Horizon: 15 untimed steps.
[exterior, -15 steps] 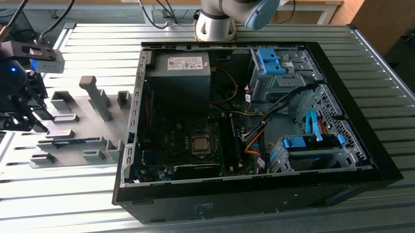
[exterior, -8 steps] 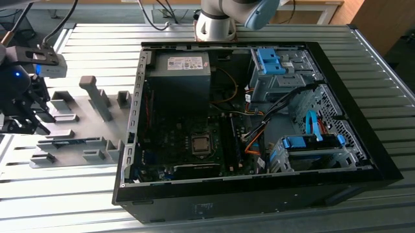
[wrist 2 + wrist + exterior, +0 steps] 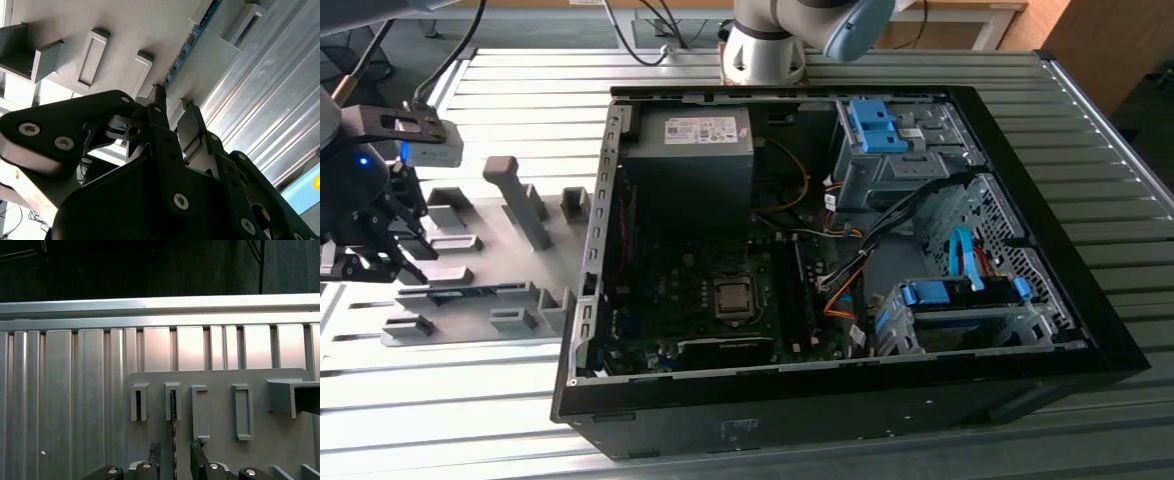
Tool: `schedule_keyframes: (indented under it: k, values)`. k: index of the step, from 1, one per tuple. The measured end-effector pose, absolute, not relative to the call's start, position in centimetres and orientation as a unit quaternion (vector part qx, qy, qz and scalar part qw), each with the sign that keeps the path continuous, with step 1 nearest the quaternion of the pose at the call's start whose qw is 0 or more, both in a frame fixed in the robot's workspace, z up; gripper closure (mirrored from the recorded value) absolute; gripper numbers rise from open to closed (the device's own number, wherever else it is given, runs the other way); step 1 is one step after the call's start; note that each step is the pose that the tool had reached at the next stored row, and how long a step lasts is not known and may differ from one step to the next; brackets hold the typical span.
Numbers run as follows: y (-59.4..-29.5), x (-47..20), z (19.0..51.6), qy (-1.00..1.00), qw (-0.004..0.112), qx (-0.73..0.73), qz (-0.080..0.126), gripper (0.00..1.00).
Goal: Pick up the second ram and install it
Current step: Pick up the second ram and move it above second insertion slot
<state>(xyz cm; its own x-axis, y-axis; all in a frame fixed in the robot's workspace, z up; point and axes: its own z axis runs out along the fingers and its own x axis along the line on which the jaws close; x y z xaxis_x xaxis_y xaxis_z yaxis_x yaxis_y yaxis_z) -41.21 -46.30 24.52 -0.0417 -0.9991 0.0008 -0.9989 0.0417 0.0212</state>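
The gripper point(image 3: 176, 450) is hanging with its two dark fingers point(image 3: 198, 452) spread apart, one on each side of the second ram point(image 3: 173, 420). In the first wrist view a gap is showing between each fingertip and the stick, so nothing is being pinched. The second ram is showing as a thin, long stick standing on its narrow edge. In the second wrist view its blue-green board point(image 3: 186, 47) is carrying a row of small dark chips. It is sitting in the grey holder tray point(image 3: 480, 262), with one end slotted into a small grey holder block point(image 3: 172, 401). In the exterior view it is reading as a bluish strip point(image 3: 467, 291) at the near part of the tray. Its long axis is running from the exterior view's left to the exterior view's right, towards the open computer case point(image 3: 854, 405). The gripper point(image 3: 380, 268) is pointing down over the strip's end at the exterior view's left. The arm's pale base point(image 3: 767, 45) is standing at the far side of the ribbed metal table point(image 3: 440, 400), beyond the case.
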Motion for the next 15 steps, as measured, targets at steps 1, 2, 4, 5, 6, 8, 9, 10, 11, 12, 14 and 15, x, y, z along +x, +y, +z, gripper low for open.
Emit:
schedule_keyframes:
  k: [1, 2, 4, 5, 6, 8, 9, 10, 11, 12, 14, 15]
  values:
    - [-46.3, -41.2, 24.5, -0.722, 0.008, 0.692, -0.007, 0.63]
    - [-46.3, -41.2, 24.5, -0.722, 0.008, 0.692, -0.007, 0.63]
    - [-46.3, -41.2, 24.5, -0.722, 0.007, 0.692, -0.008, 0.63]
    - [-46.3, -41.2, 24.4, -0.722, 0.005, 0.692, -0.010, 0.63]
    - [-46.3, -41.2, 24.3, -0.722, 0.004, 0.692, -0.011, 0.63]
    - [-46.3, -41.2, 24.1, -0.721, 0.002, 0.693, -0.010, 0.63]
    - [-46.3, -41.2, 24.0, -0.720, 0.002, 0.694, -0.009, 0.63]
    - [-46.3, -41.2, 23.9, -0.718, 0.001, 0.696, -0.009, 0.63]
    - [-46.3, -41.2, 23.8, -0.715, 0.001, 0.699, -0.008, 0.63]
    - [-46.3, -41.2, 23.7, -0.712, 0.000, 0.702, -0.008, 0.63]
    - [-46.3, -41.2, 23.5, -0.709, 0.000, 0.705, -0.008, 0.63]
    - [-46.3, -41.2, 23.4, -0.709, 0.000, 0.705, -0.007, 0.63]
